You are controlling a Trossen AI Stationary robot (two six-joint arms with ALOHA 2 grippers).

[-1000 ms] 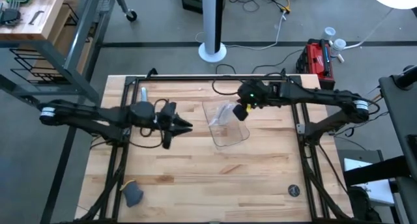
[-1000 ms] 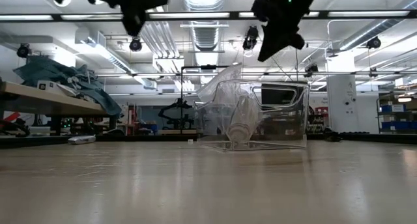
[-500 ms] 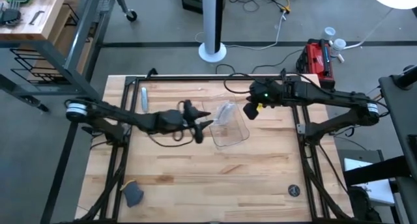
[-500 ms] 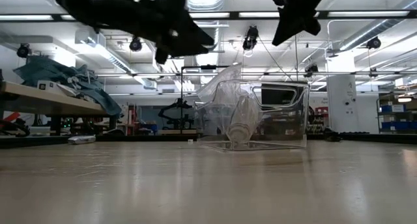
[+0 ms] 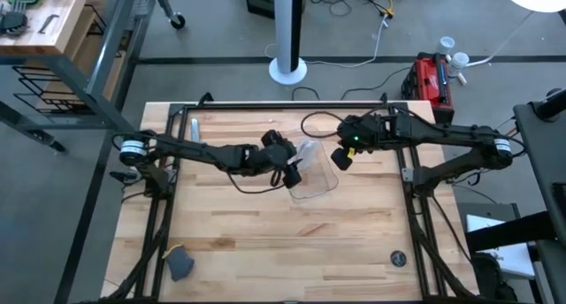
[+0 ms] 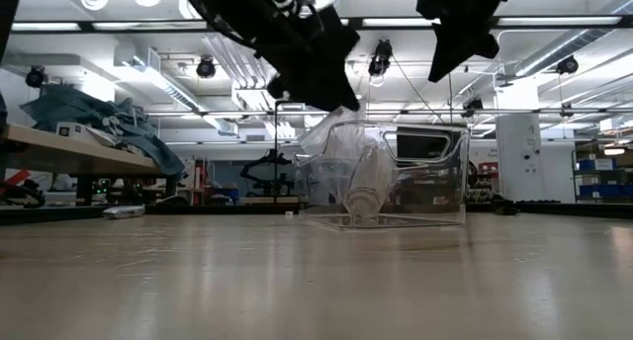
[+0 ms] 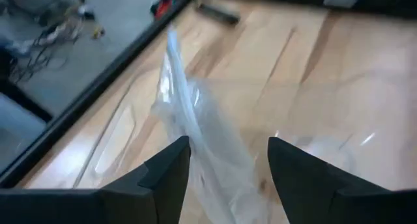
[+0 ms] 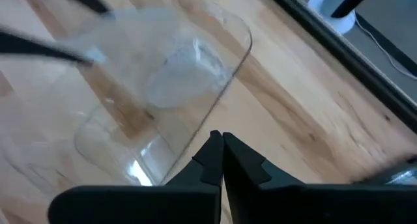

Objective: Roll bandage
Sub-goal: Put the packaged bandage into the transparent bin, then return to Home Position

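A clear rectangular tray [image 5: 325,186] stands on the wooden table, right of the middle. A wrinkly clear plastic wrapper [image 7: 195,126] rises out of it. The bandage [image 6: 364,187], a small whitish cylinder, sits inside the wrapper on the tray's floor and shows blurred in the right wrist view [image 8: 179,81]. My left gripper [image 5: 292,169] is open at the tray's left side, with the wrapper's upper part between its fingers [image 7: 156,178]. My right gripper [image 5: 340,157] is shut and hangs above the tray's right rim [image 8: 225,74], clear of it. My left gripper comes slanting down from the table's left, one finger on either side of the wrapper's upper edge [image 7: 174,68]. Whether a finger touches the plastic I cannot tell.
A grey lump [image 5: 181,264] lies near the front left corner and a small dark disc [image 5: 399,259] near the front right. A pale narrow object [image 5: 194,127] lies at the far left. Bare wood stretches across the near half of the table.
My left gripper has travelled from the table's left-middle toward the right edge and come down over the tray, its open fingers now around the wrapper's top. My right gripper has drifted a little toward the right edge, still shut. Tray and wrapper have stayed put.
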